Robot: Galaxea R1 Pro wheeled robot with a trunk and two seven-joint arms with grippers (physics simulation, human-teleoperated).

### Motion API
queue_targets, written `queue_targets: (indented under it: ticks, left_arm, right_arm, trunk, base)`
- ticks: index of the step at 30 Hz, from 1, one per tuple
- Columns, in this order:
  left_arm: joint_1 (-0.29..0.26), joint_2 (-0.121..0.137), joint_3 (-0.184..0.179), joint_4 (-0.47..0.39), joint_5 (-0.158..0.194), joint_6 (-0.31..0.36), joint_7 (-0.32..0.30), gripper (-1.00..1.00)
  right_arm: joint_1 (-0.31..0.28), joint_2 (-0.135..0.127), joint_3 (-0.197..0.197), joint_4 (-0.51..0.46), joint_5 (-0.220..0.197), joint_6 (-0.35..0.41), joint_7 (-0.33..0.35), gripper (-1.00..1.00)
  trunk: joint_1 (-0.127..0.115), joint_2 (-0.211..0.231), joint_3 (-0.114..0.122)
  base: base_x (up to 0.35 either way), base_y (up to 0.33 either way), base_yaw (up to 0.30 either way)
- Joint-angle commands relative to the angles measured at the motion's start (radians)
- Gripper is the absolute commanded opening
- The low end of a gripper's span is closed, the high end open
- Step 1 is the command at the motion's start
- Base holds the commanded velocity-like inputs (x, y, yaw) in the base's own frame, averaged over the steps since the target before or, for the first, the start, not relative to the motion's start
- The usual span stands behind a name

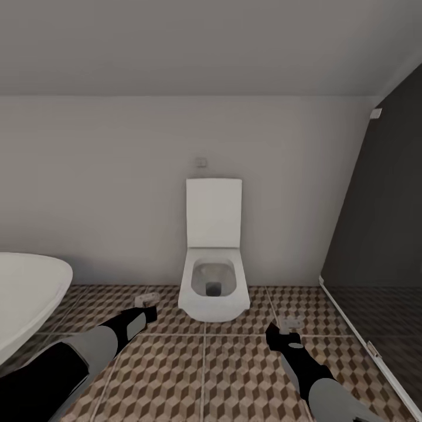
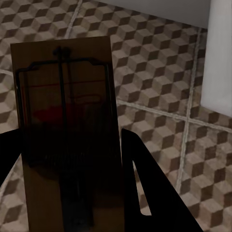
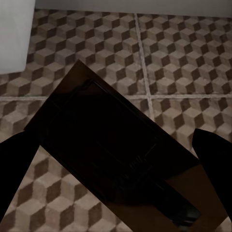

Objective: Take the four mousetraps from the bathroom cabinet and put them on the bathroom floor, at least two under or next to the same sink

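One mousetrap (image 2: 67, 111), a tan board with a dark wire spring and a red spot, sits between the dark fingers (image 2: 150, 193) of my left gripper (image 1: 146, 309), which is shut on it. In the head view this trap (image 1: 142, 300) shows as a pale edge just above the bathroom floor (image 1: 205, 375). A second mousetrap (image 3: 111, 150), dark in shadow and turned diagonally, lies between the fingers (image 3: 215, 154) of my right gripper (image 1: 281, 331), also shut on it; its pale edge (image 1: 291, 322) sticks out ahead. The cabinet is out of view.
A white toilet (image 1: 214, 281) with its lid up stands against the far wall, between the two grippers. The rim of an oval white sink (image 1: 29, 293) fills the left. A dark glass shower partition (image 1: 375, 246) with a pale floor rail runs along the right.
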Motion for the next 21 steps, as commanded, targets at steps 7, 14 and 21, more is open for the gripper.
queue_targets:
  ticks: [7,14,21]
  left_arm:
    - [0.000,0.000,-0.009,-0.002,0.005,0.006,0.005,-1.00]
    - [0.000,0.000,-0.009,-0.002,0.005,0.006,0.005,-1.00]
    - [0.000,0.000,-0.009,-0.002,0.005,0.006,0.005,-1.00]
  right_arm:
    - [0.000,0.001,-0.003,-0.002,0.009,0.006,-0.001,-1.00]
    - [0.000,0.001,-0.003,-0.002,0.009,0.006,-0.001,-1.00]
    - [0.000,0.000,-0.004,-0.002,0.009,0.005,-0.001,-1.00]
  trunk:
    - [0.027,-0.050,-0.023]
    - [0.054,-0.099,-0.045]
    - [0.080,-0.148,-0.067]
  base:
    - [0.000,0.000,0.000]
    - [0.000,0.000,0.000]
    - [0.000,0.000,0.000]
